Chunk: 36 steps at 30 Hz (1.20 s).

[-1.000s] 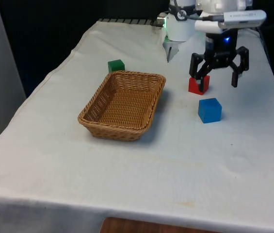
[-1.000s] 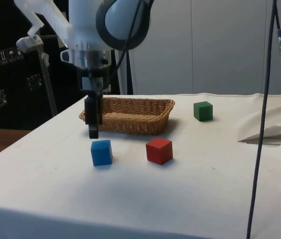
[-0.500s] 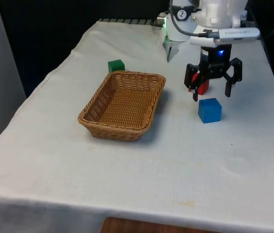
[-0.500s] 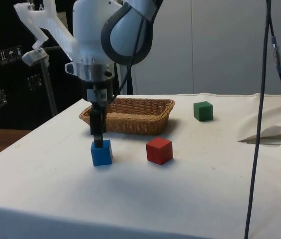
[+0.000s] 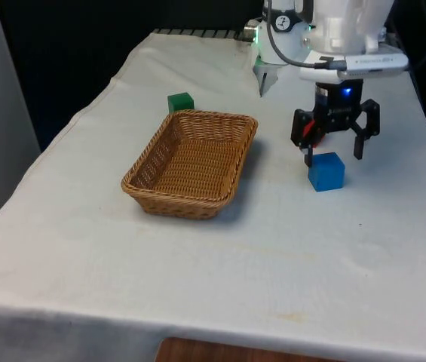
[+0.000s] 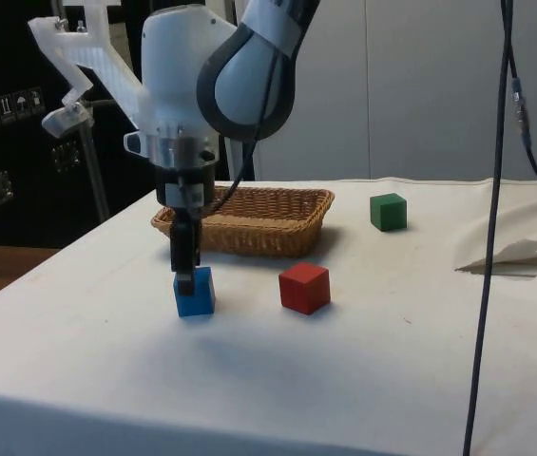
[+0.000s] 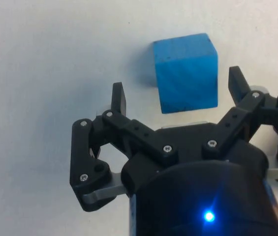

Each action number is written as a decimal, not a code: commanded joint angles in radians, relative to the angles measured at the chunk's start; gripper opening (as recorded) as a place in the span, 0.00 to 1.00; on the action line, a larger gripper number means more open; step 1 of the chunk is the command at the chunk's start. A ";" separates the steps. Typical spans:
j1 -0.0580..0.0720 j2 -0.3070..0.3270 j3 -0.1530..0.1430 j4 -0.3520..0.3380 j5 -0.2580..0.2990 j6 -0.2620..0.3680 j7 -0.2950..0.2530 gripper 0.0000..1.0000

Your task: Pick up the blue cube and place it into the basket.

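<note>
Front view first: the blue cube (image 5: 326,171) sits on the white cloth (image 5: 197,271) toward the front view's right, well apart from the basket (image 5: 191,162) and on the opposite side of it from the green cube (image 5: 180,102). It rests flat on one face, with nothing touching it. From the side, the blue cube (image 6: 194,291) stands nearer the camera than the basket (image 6: 249,219), with the red cube (image 6: 304,287) beside it and a clear gap of cloth between the two.

The gripper (image 5: 334,154) hangs just above the blue cube, its two black fingers spread wide, one to each side of the cube's far upper edge, holding nothing. In the side view the gripper (image 6: 185,280) points straight down and its tip overlaps the cube's top edge; whether it actually touches cannot be told from that angle. In the wrist view the gripper (image 7: 175,96) is plainly released: the cube (image 7: 185,73) lies between and a little beyond the fingers (image 7: 118,98), with cloth visible on both sides of it, closer to one finger than to the other.

In the front view the red cube (image 5: 317,133) is mostly hidden behind the gripper, only a sliver showing between the fingers.

The basket is a shallow, rectangular wicker tray with nothing visible inside it. The green cube (image 6: 388,211) stands by itself beyond the basket's far corner, near but not touching the rim.
</note>
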 commanded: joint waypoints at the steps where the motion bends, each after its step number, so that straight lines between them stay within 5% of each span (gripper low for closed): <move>1: 0.011 0.011 -0.010 0.002 -0.012 0.021 0.013 1.00; 8: 0.002 0.040 -0.002 0.003 -0.002 0.044 -0.001 1.00; 13: 0.013 0.066 -0.022 0.005 -0.014 0.082 0.004 1.00; 15: 0.002 0.067 -0.010 0.004 -0.004 0.075 -0.007 1.00; 16: 0.013 0.067 -0.021 0.005 -0.014 0.084 0.003 1.00; 21: 0.011 0.068 -0.017 0.006 -0.011 0.084 0.001 1.00; 25: 0.004 0.067 -0.008 0.006 -0.004 0.076 -0.007 0.57; 26: 0.011 0.068 -0.015 0.006 -0.010 0.084 0.001 0.57; 31: 0.010 0.068 -0.015 0.006 -0.009 0.084 0.000 0.00; 36: 0.004 0.067 -0.008 0.006 -0.004 0.076 -0.006 0.00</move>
